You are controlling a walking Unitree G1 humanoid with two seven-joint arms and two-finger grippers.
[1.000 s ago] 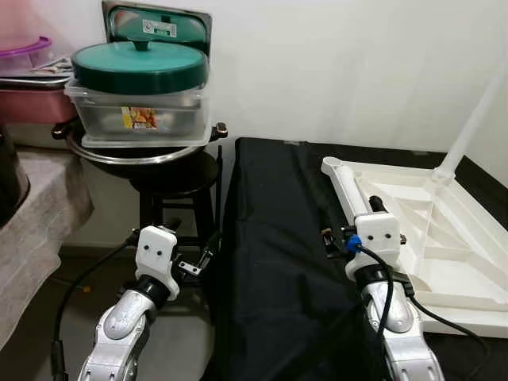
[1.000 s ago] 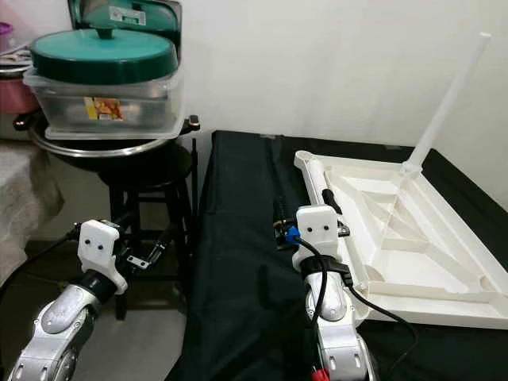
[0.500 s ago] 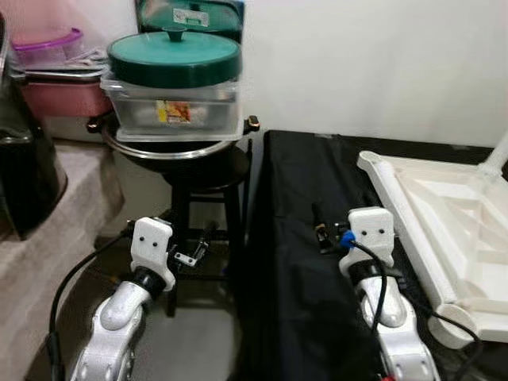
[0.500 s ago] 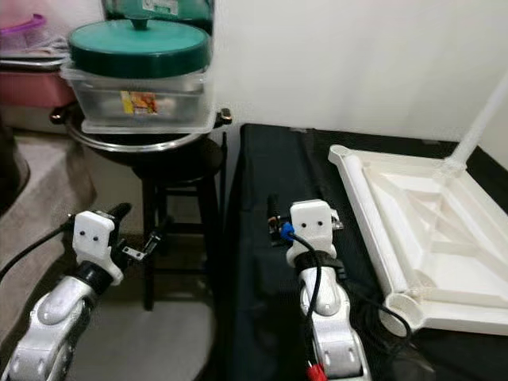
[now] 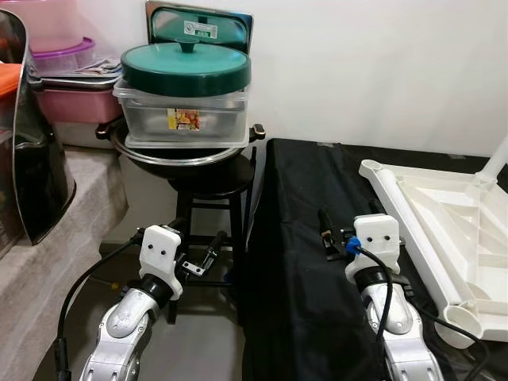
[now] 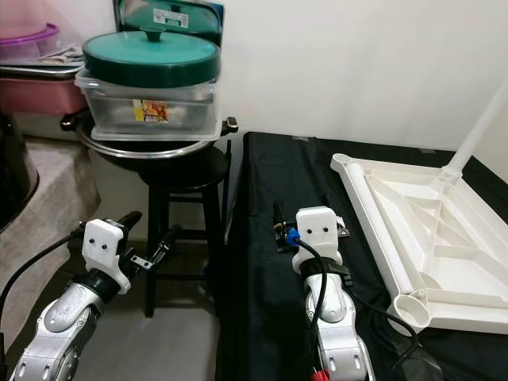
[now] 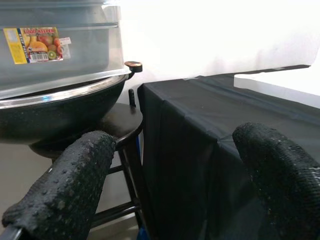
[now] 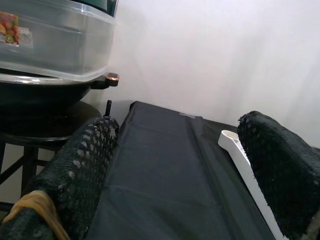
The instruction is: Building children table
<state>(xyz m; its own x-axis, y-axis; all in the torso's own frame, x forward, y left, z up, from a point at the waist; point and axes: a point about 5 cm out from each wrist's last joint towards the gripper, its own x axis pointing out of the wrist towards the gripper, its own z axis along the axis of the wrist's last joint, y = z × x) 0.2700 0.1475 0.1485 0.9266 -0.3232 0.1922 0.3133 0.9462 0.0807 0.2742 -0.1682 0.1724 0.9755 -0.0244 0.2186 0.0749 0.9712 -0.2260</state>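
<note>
A white plastic table top lies upside down on the black-covered surface, at the right. One white leg stands up from its far corner. A round socket shows at its near corner. My right gripper hovers open over the black cover, just left of the table top's long edge, with nothing between its fingers. My left gripper hangs open and empty off the surface's left side, in front of the black stool.
The stool carries a black wok, a clear container and a green lid. A grey cloth-covered counter with a dark appliance and pink tubs stands at the left. A white wall is behind.
The whole picture has shifted right, so the camera moved. My right gripper, which overlapped the table top's edge a second ago, now sits apart to its left. Both grippers stay open.
</note>
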